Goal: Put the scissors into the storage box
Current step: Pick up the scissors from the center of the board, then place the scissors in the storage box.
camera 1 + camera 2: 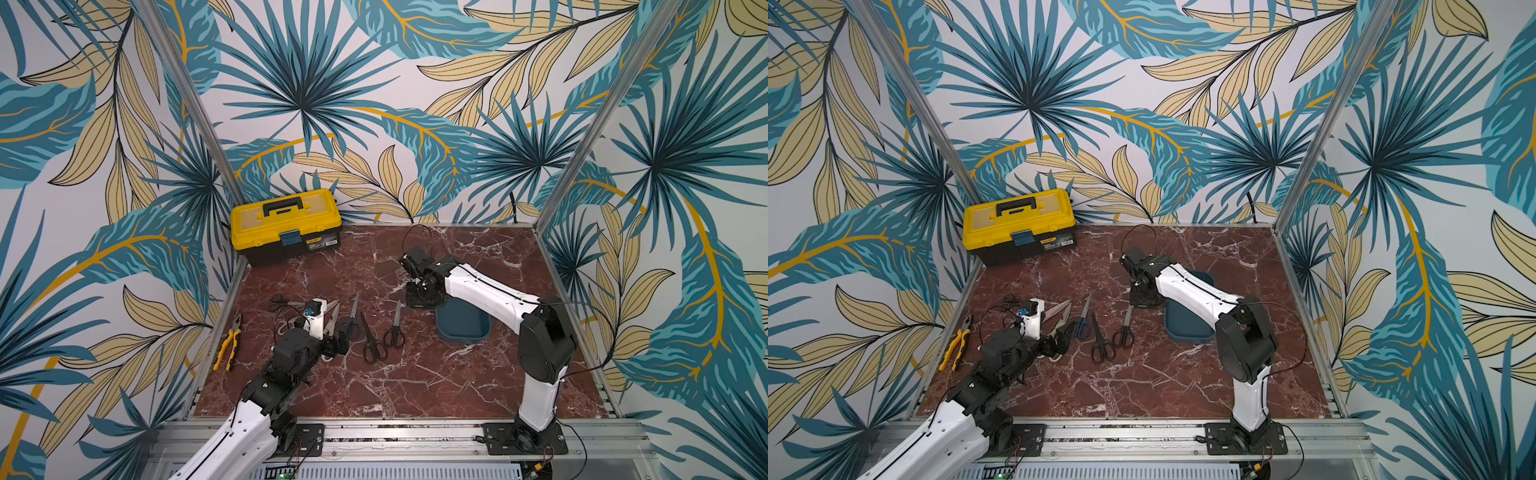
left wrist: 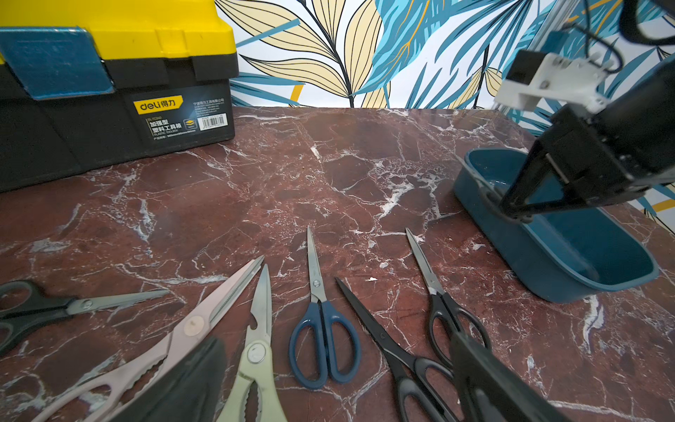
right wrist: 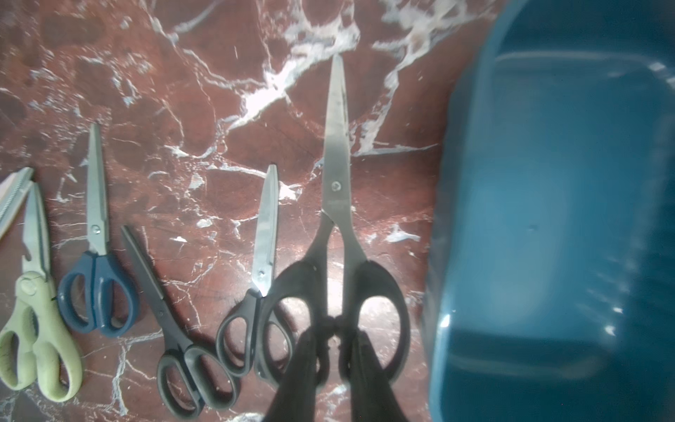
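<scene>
My right gripper [image 3: 334,350] is shut on the handles of a large black-handled pair of scissors [image 3: 336,153], held just beside the rim of the dark teal storage box [image 3: 548,219]. In both top views this gripper [image 1: 419,297] hovers at the box's [image 1: 463,332] left side. My left gripper [image 2: 338,341] is open, low over a row of scissors on the table: a black-handled pair [image 2: 73,305], pinkish shears [image 2: 204,314], a pale green pair [image 2: 255,350], a blue-handled pair [image 2: 323,339], an all-black pair [image 2: 383,339] and a black-handled steel pair [image 2: 434,288].
A yellow-and-black toolbox [image 1: 286,226] stands at the back left corner. Yellow-handled pliers [image 1: 227,347] lie near the table's left edge. Patterned walls close in the marble table [image 1: 415,382] on three sides.
</scene>
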{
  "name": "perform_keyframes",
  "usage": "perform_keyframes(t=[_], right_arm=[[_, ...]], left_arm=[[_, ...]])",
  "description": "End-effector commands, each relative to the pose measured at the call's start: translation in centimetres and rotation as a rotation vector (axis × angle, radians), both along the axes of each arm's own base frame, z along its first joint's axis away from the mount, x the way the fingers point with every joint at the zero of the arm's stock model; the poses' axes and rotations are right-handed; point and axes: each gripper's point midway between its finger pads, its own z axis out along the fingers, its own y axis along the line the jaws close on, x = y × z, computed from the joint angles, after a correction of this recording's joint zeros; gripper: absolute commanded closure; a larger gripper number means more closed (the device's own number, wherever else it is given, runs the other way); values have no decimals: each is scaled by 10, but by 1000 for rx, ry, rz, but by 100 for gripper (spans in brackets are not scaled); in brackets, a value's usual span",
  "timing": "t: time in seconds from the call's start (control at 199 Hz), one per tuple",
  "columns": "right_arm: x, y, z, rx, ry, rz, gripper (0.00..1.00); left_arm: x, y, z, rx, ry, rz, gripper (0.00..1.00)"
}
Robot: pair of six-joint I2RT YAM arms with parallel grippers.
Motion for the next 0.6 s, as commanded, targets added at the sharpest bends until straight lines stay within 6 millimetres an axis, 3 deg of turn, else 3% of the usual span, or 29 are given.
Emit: perform_keyframes(t=[0.0,0.146,0.301,0.442,0.597], right_arm=[[-5,-39,13,-83,-8,-36,98],[-16,-87,2,-142,26,-100,98],[-28,-127,-34,-205,121,-130,98],[-19,-132,-55,-204,144,-121,97],[-6,-129,-73,-209,172,-121,88]], left_arm=[[-3,1,-9,7,10,0,0],[-3,0,-8,6,6,-8,0],[-7,-8,-4,-2,-14,-64,0],[-12,-17,-1,-13,-30,-121,0],[-14,-14,2,-17,-48,-112,0]])
